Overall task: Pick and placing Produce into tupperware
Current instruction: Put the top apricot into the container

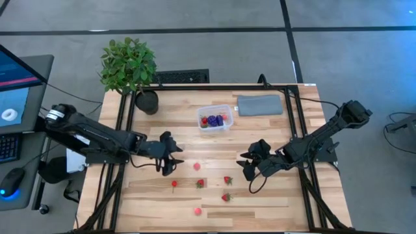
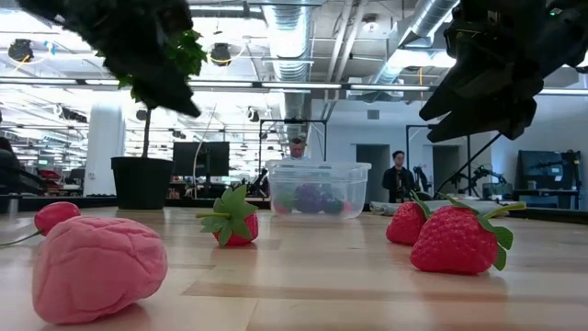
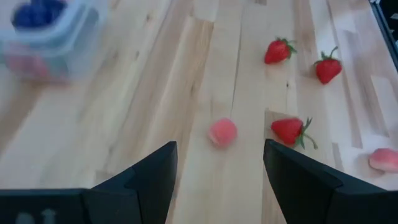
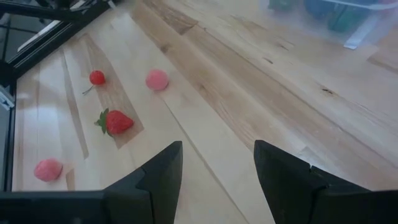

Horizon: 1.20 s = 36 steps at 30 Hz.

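Note:
The clear tupperware [image 1: 214, 119] stands on the table's far middle with purple and red pieces inside; the low view shows the tupperware [image 2: 317, 188] too. Loose produce lies on the near half: a pink round piece [image 1: 197, 166], a small red piece [image 1: 174, 184], three strawberries [image 1: 200, 183] [image 1: 227, 180] [image 1: 225, 197] and another pink piece [image 1: 197, 210]. My left gripper [image 1: 174, 160] hangs open above the table left of the pink round piece [image 3: 222, 132]. My right gripper [image 1: 250, 167] hangs open right of the strawberries; its wrist view shows the right gripper [image 4: 217, 146] over bare wood.
A potted plant [image 1: 130, 68] stands at the far left corner and a flat grey pad [image 1: 260, 104] lies right of the tupperware. Black frame rails [image 1: 123, 130] run along both sides of the table. People stand in the room behind.

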Motion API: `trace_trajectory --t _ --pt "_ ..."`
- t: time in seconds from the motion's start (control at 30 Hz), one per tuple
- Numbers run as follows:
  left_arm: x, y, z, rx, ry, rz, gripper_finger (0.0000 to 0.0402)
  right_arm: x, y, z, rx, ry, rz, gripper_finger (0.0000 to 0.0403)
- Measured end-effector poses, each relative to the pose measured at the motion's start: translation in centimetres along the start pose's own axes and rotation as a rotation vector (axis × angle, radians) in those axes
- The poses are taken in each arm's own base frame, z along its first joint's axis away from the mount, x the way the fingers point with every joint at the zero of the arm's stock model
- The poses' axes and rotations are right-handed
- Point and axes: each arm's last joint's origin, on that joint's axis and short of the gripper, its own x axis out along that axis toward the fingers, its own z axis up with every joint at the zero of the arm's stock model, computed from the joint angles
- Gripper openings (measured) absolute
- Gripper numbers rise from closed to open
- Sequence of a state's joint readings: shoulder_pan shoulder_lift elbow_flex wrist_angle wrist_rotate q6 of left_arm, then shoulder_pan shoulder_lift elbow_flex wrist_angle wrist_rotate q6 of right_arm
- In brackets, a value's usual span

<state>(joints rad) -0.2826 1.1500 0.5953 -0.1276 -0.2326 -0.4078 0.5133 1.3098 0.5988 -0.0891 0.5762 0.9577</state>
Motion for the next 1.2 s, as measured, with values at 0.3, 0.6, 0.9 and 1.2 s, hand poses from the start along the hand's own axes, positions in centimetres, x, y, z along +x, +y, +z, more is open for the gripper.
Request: trace_trajectory --t 0.3,0.6,0.9,1.2 --pt "0.9 -0.3 -3.3 -0.067 -0.053 -0.003 0.0229 0.1 -0.1 0.1 -0.004 -0.002 -0.004 0.0221" --pt "3.2 -1.0 -5.1 -0.038 -0.031 0.011 0.0229 0.3 -0.2 0.5 0.004 -0.014 -0.011 0.0221" --pt "4.9 -1.2 -6.0 -0.102 -0.007 0.015 0.0229 0.3 -0.2 0.5 0.006 -0.016 -0.008 0.0221" --pt "5.0 -1.6 -5.3 0.030 -0.084 -0.021 0.0229 0.3 -0.2 0.5 0.008 -0.016 -0.008 0.0221"
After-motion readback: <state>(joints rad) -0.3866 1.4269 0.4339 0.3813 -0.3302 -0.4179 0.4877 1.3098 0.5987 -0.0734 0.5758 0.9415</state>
